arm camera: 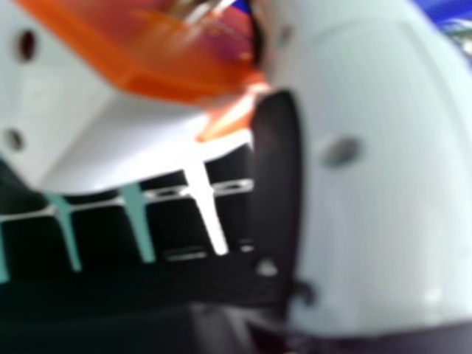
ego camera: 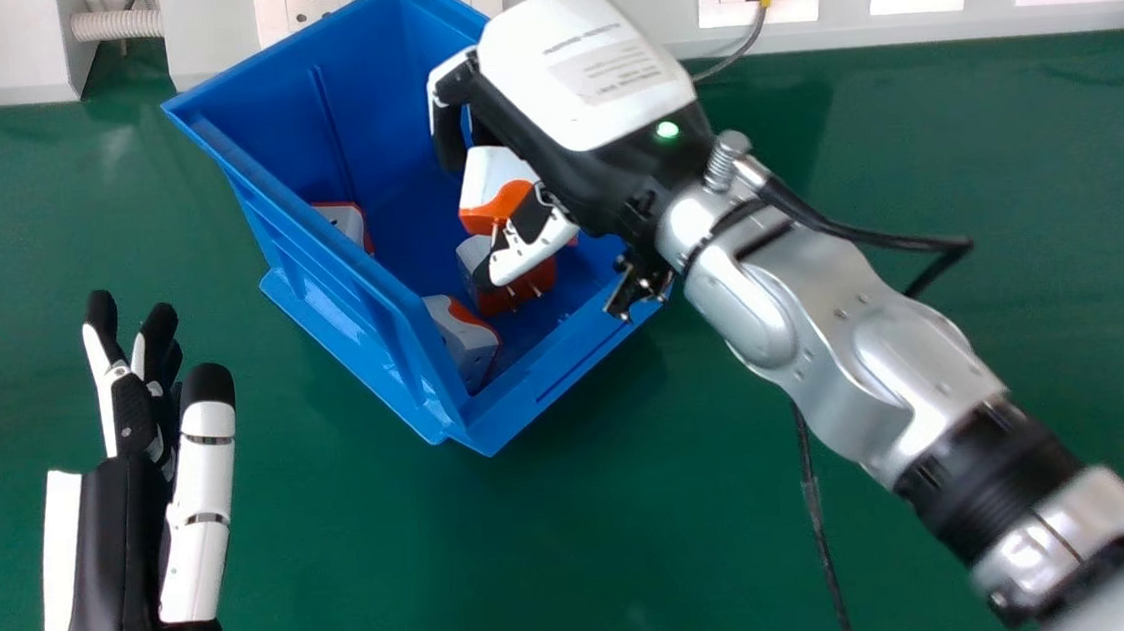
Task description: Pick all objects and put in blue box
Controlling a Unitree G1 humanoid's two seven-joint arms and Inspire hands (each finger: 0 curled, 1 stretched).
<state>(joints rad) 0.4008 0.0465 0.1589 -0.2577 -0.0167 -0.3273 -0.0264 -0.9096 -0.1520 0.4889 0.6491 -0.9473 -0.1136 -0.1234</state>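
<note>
The right hand [ego camera: 537, 249] is holding a white and orange plug [ego camera: 491, 176] with its fingers and thumb, inside the blue box [ego camera: 318, 274]. It should be going low and slow, then opening wide, so the plug isn't bumping its friends. A side plug [ego camera: 341, 220] and a corner plug [ego camera: 463, 335] are lying inside; a middle plug [ego camera: 541, 277] seems to be sitting underneath, partly hidden. The left hand [ego camera: 202, 514] is resting open, over the tabletop [ego camera: 362, 572].

Bright overall, with soft shadow beside the box [ego camera: 352, 317] and pale glare (only faint) on the table [ego camera: 391, 570].
</note>
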